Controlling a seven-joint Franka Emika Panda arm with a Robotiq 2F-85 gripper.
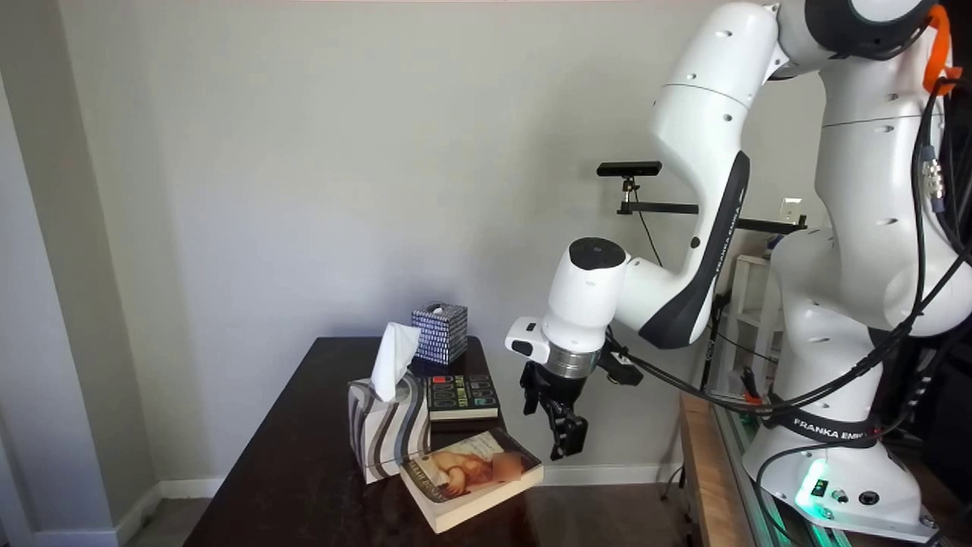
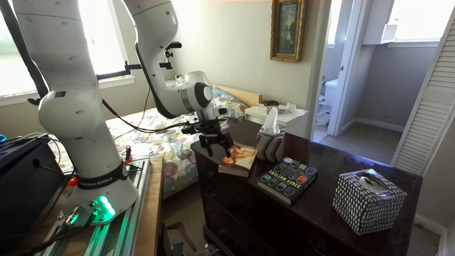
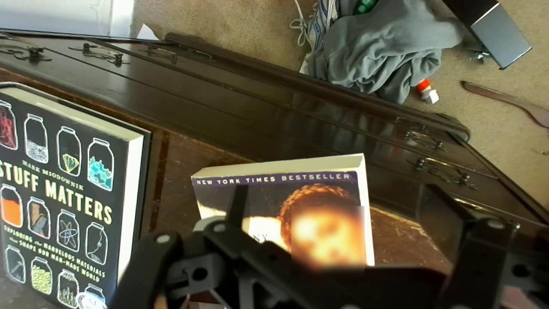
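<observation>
Two books (image 2: pixel 240 161) (image 2: pixel 288 180) (closed) lie near two tissue boxes (image 2: pixel 271 145) (image 2: pixel 368 206)

A glossy dark-brown wooden dresser (image 1: pixel 296 463) carries a thick cream-paged paperback (image 1: pixel 469 477) with a painted figure on its cover, lying just beside an upright cardboard tissue box (image 1: pixel 389 437) striped in grey, brown and white, a white tissue (image 1: pixel 395 357) poking out. A black hardcover book (image 2: pixel 288 179) printed with coloured jars lies face up between these and a cube-shaped tissue box (image 2: pixel 369 204) patterned in dark blue and white.
</observation>
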